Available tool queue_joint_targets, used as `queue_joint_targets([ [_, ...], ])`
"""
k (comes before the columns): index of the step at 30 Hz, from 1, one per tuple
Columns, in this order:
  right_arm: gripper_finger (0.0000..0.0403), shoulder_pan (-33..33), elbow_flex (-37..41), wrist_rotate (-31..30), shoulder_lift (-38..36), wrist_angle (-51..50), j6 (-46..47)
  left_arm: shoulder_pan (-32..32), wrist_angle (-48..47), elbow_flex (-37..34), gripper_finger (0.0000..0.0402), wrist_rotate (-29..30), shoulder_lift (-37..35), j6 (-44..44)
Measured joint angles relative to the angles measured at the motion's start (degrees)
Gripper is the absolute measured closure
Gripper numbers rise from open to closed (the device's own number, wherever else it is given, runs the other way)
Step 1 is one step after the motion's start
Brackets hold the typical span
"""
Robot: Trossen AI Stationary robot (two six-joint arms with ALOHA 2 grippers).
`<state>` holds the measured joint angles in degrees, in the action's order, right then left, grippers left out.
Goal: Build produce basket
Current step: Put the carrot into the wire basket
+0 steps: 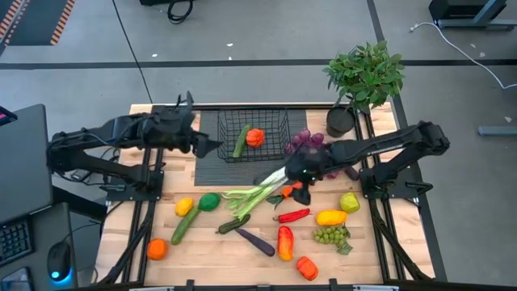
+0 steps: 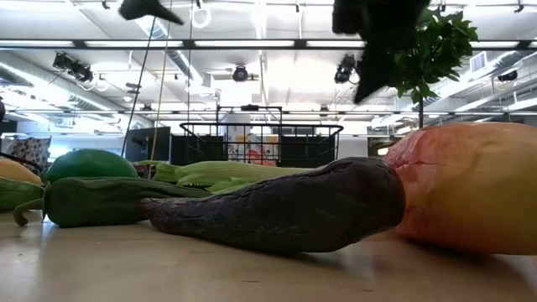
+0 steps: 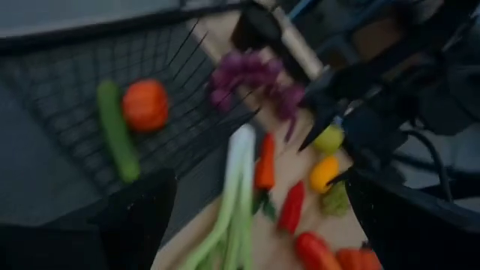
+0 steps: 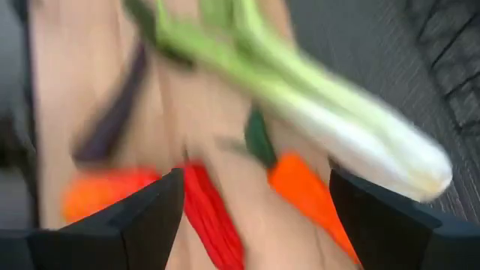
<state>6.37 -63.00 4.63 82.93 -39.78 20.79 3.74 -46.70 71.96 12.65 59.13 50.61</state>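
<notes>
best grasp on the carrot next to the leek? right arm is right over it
Grip the carrot mid-body, from straight above, with the right gripper open, fingers across its width. It lies flat on the table, the leek close on one side and the red pepper on the other, so room looks tight.

Black wire-mesh basket on a dark ribbed mat and pale wooden table; matt, wrinkled eggplant.
</notes>
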Motion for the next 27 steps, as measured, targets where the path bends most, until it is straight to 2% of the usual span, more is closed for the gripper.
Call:
queue_joint_targets([
  [5, 0.0078, 0.00, 0.00, 1.36, 3.75, -4.89, -11.50, -4.02, -6.96, 0.00, 0.0010, 1.56, 0.86, 9.25],
  [10, 0.0091, 0.00, 0.00, 0.98, 7.67, -4.70, -16.32, -6.25, -9.59, 0.02, 0.0010, 3.68, 2.78, 13.84],
  [18, 0.0096, 0.00, 0.00, -0.67, 16.35, -3.83, -16.83, -6.29, -11.60, 0.02, 0.0010, 2.19, 7.65, 19.28],
  [27, 0.0097, -0.02, 0.02, -6.98, 18.04, -1.03, -8.93, -5.91, -11.86, 0.00, 0.0010, -3.69, 8.43, 21.10],
])
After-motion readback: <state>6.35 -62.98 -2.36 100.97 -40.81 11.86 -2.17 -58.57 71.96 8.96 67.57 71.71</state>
